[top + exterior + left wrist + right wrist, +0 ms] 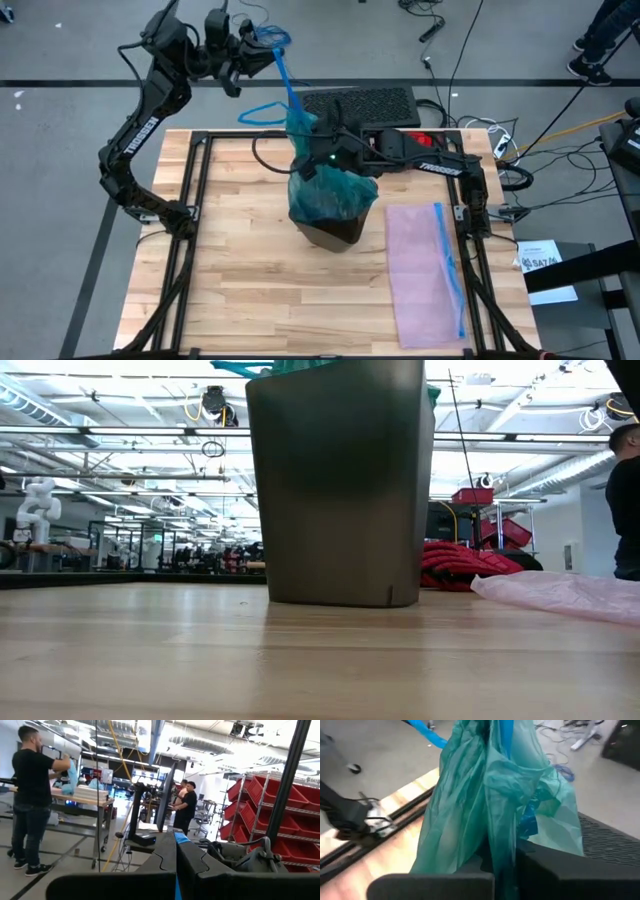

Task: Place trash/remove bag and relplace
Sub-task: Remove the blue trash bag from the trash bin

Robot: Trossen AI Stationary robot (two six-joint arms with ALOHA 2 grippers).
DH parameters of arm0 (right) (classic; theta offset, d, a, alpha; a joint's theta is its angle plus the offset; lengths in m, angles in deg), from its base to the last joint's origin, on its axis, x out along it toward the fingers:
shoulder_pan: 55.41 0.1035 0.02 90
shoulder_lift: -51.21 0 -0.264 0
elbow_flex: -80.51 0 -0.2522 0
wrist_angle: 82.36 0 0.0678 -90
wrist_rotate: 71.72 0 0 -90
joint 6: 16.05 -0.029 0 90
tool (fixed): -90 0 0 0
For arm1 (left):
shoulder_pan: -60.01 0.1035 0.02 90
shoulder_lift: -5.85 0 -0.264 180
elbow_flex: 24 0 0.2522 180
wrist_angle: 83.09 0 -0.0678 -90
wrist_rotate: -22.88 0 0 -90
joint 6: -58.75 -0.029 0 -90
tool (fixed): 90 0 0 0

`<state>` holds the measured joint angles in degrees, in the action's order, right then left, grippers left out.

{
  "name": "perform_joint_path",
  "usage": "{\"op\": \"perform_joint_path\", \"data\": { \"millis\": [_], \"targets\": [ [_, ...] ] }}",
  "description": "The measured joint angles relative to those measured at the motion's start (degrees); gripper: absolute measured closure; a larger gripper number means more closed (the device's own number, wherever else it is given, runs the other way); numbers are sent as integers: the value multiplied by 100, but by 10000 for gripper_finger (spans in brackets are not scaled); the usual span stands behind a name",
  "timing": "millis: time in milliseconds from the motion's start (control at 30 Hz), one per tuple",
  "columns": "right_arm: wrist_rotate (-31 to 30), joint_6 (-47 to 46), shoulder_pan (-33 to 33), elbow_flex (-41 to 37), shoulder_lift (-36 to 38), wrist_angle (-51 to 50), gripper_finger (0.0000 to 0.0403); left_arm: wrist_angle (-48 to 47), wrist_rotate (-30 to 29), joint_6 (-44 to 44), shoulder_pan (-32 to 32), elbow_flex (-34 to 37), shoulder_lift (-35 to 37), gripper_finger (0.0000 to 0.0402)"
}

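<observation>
The thin, crinkly bag (330,195) is pinched at its gathered neck by the closed right claw (322,160); its blue tie handle is clamped by the left claw (262,48).

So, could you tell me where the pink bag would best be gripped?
Probably at an edge: the pink bag lies flat on the table, so nothing stands up to pinch. The end nearest the bin looks slightly raised in the low view; come from above there.

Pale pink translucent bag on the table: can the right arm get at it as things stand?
Probably not yet: the right hand is shut on the teal-green plastic bin liner. The pink bag itself lies uncovered beside that arm.
</observation>
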<state>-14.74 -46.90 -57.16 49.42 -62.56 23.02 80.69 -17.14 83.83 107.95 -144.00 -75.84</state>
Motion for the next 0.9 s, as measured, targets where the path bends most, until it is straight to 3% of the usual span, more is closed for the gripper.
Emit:
{"op": "perform_joint_path", "data": {
  "millis": [133,267,700,900],
  "targets": [
    [552,-172,-127,-9,91,135,400,22,15,2,83,-7,0,401],
    [669,-15,-201,-20,278,107,365,82,33,2,118,-20,9,401],
    [1133,-181,-389,-31,962,-96,113,54,195,-19,129,-26,20,401],
    [1402,-283,-186,-28,1065,219,53,20,205,-46,135,-26,20,401]
  ]
}}
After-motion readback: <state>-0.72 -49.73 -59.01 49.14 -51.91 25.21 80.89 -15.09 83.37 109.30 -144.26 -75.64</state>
